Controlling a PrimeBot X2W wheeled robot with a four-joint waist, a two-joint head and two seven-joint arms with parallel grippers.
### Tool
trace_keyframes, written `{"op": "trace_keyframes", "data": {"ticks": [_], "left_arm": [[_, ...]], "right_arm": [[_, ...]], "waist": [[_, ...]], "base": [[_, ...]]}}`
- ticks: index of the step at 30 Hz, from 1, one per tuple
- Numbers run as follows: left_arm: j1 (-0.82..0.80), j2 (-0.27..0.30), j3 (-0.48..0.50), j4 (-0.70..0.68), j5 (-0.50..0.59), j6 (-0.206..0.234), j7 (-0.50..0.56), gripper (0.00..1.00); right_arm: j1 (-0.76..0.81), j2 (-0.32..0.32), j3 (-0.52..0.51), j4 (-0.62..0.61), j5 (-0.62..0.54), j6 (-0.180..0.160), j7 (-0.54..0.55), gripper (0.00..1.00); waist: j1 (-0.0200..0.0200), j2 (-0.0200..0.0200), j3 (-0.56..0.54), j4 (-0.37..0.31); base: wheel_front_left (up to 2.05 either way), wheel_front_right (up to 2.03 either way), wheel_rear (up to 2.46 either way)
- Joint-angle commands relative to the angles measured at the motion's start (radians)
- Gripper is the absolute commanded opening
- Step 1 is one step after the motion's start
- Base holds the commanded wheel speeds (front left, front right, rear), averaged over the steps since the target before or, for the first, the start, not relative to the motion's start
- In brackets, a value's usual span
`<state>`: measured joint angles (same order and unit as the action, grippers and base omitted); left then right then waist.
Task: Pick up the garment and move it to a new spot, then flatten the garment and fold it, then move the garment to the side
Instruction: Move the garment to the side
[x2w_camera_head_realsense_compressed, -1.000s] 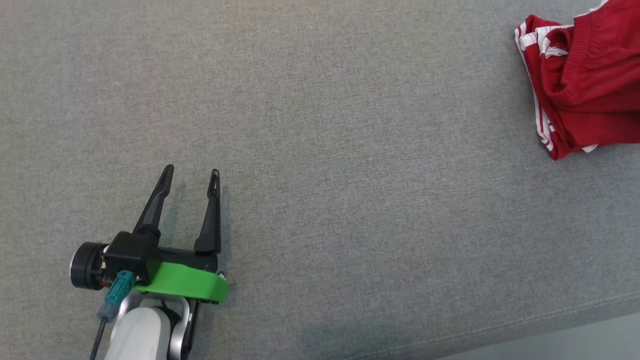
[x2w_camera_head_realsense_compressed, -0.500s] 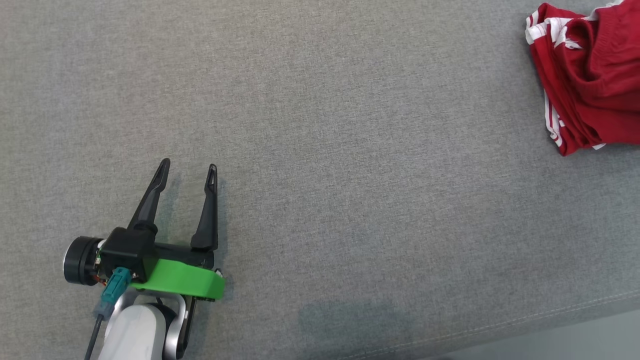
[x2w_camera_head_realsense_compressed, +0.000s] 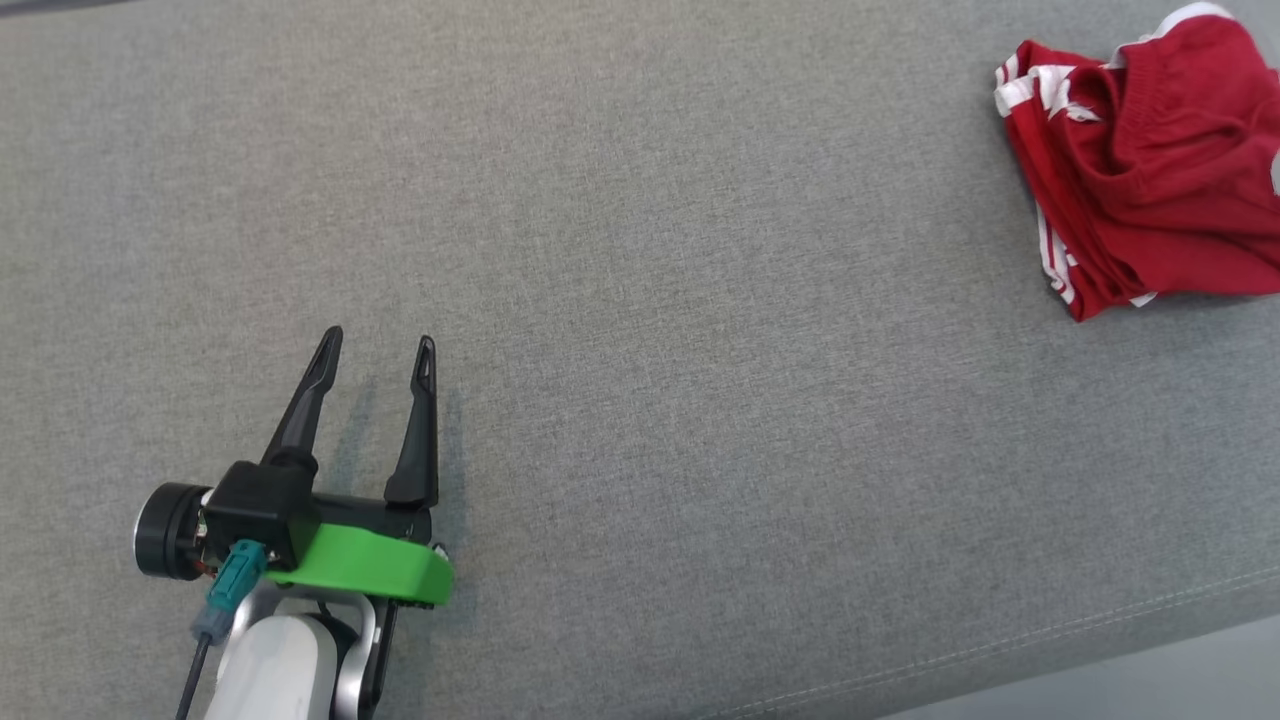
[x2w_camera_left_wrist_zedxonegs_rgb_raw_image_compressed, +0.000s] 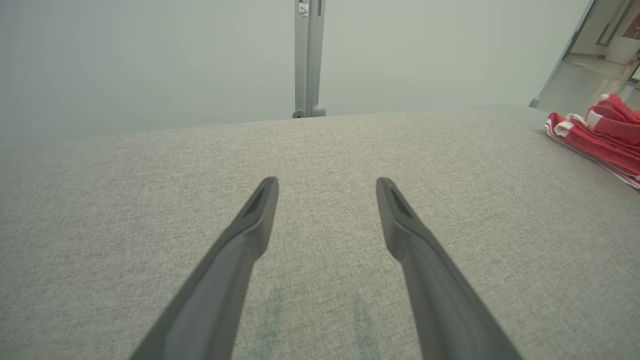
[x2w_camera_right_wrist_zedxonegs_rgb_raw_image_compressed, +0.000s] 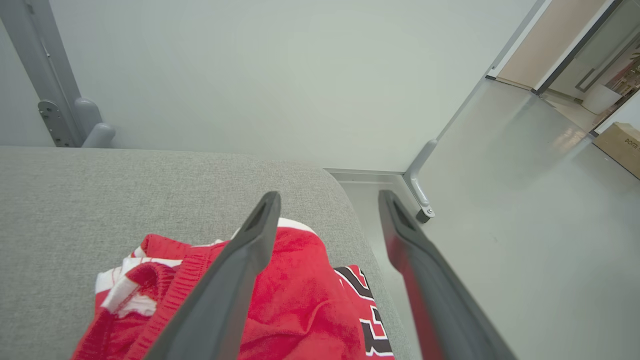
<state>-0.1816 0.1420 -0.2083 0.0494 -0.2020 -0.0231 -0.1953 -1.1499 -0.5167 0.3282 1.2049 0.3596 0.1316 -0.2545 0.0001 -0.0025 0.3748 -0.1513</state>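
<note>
The garment (x2w_camera_head_realsense_compressed: 1150, 165) is red with white stripes and lies folded in a slightly rumpled stack at the far right of the grey cushion (x2w_camera_head_realsense_compressed: 640, 300). The left wrist view catches the garment (x2w_camera_left_wrist_zedxonegs_rgb_raw_image_compressed: 607, 132) at its right edge. My left gripper (x2w_camera_head_realsense_compressed: 378, 358) hovers open and empty over the cushion at the lower left, far from the cloth. In the right wrist view my right gripper (x2w_camera_right_wrist_zedxonegs_rgb_raw_image_compressed: 327, 200) stands open above the garment (x2w_camera_right_wrist_zedxonegs_rgb_raw_image_compressed: 300, 300), near the cushion's rounded corner, with nothing between its fingers. Black and white lettering shows on the cloth there.
The cushion's front seam (x2w_camera_head_realsense_compressed: 1000, 655) runs along the lower right, with floor beyond it. A pale wall and a grey post (x2w_camera_left_wrist_zedxonegs_rgb_raw_image_compressed: 308, 57) stand behind the cushion. Past the right end lie bare floor (x2w_camera_right_wrist_zedxonegs_rgb_raw_image_compressed: 525, 225) and an open doorway.
The garment still lies in the same stack on the cushion. The head camera has shifted, so the whole picture slides. My left gripper holds its pose.
</note>
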Motion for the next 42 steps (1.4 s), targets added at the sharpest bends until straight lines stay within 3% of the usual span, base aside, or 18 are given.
{"op": "trace_keyframes", "data": {"ticks": [1, 10, 18, 33, 42], "left_arm": [[0.010, 0.000, 0.001, 0.004, -0.006, 0.005, -0.006, 1.00], [0.042, -0.018, 0.026, 0.047, -0.042, 0.025, -0.036, 1.00], [0.091, -0.033, 0.060, 0.088, -0.083, 0.049, -0.058, 1.00], [0.187, -0.052, 0.107, 0.125, -0.105, 0.077, -0.069, 1.00], [0.205, -0.065, 0.100, 0.121, -0.108, 0.072, -0.070, 1.00]], "right_arm": [[0.016, 0.000, -0.003, -0.014, 0.003, -0.002, -0.007, 1.00], [0.247, 0.045, -0.173, -0.463, -0.022, -0.002, -0.010, 1.00], [0.568, 0.204, -0.294, -0.784, -0.090, -0.002, -0.010, 1.00], [0.944, 0.426, -0.357, -1.061, -0.186, -0.002, 0.022, 1.00], [1.103, 0.465, -0.324, -1.138, -0.171, -0.002, 0.032, 1.00]], "waist": [[-0.0001, 0.0025, -0.035, -0.007], [-0.0001, 0.0025, -0.160, -0.008], [-0.0001, 0.0025, -0.271, 0.026], [-0.0001, 0.0025, -0.369, 0.116], [-0.0001, 0.0025, -0.387, 0.142]], "base": [[0.00, 0.00, 0.00], [0.00, 0.00, 0.00], [0.00, 0.00, 0.00], [0.00, 0.00, 0.00], [0.00, 0.00, 0.00]]}}
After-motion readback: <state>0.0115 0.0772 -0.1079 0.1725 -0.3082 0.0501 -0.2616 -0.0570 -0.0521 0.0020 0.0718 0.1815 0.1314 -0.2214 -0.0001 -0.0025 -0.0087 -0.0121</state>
